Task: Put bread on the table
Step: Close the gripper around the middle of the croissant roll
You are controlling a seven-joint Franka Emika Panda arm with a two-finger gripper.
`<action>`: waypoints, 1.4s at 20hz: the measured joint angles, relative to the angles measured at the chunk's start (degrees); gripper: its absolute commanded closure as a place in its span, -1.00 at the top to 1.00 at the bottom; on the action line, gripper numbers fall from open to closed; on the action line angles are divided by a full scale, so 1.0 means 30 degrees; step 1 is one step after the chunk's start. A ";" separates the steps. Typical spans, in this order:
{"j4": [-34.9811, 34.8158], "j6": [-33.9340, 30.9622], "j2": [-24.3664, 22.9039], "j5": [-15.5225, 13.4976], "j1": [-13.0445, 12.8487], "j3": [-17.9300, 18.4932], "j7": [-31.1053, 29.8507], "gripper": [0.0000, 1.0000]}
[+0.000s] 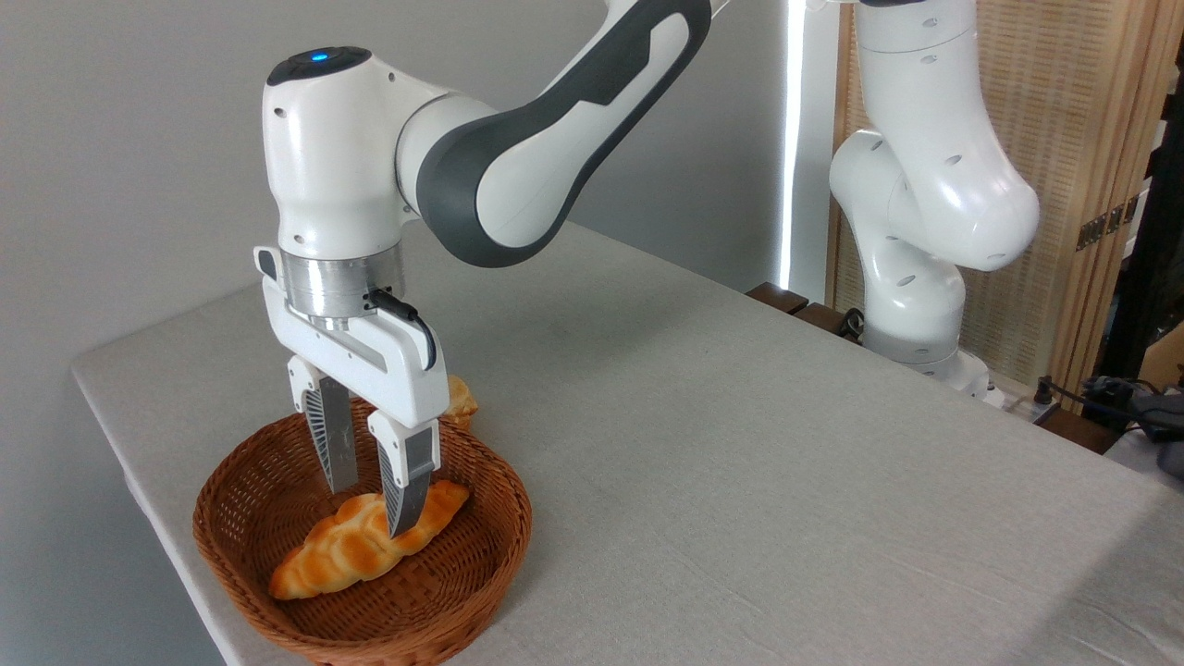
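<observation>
Inside the wicker basket [277, 546], near the table's front left corner, the gripper [375, 504] points straight down with its two ribbed fingers [407, 481] set astride the upper half of the bread [356, 546]. One finger stands behind the loaf and the other in front of it, its tip lying over the loaf's near flank. A gap shows between the fingers higher up, and whether the tips are pressing on the bread or only flank it cannot be told from this view.

The bread is a long braided golden-orange loaf lying on the basket floor, slanting from the lower left up toward the right, with one tapered end close to the basket's front wall and the other near its right side.

Behind the gripper, just past the basket's far rim, part of a small pale bun [461, 400] shows on the table [740, 462].

The table is covered in light grey cloth, and the basket sits close to its left edge. The white and grey arm [518, 157] reaches in from the upper right, and its base [925, 277] stands at the table's far right edge.
</observation>
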 measured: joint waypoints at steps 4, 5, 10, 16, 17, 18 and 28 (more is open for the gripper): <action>-0.0002 0.0614 0.0355 0.0004 -0.0028 0.0000 0.0000 1.00; -0.0003 0.0705 0.0471 0.0004 -0.0038 0.0000 0.0000 1.00; -0.0002 0.0794 0.0704 0.0062 -0.0049 -0.0001 0.0005 1.00; -0.0002 0.0794 0.0819 0.0750 -0.0131 -0.0075 0.0006 0.01; -0.0002 0.0794 0.0819 0.0750 -0.0131 -0.0077 0.0006 -0.10; -0.0002 0.0794 0.0819 0.0750 -0.0131 -0.0079 0.0006 -0.14; 0.0000 0.0798 0.0819 0.0750 -0.0134 -0.0093 0.0006 -0.10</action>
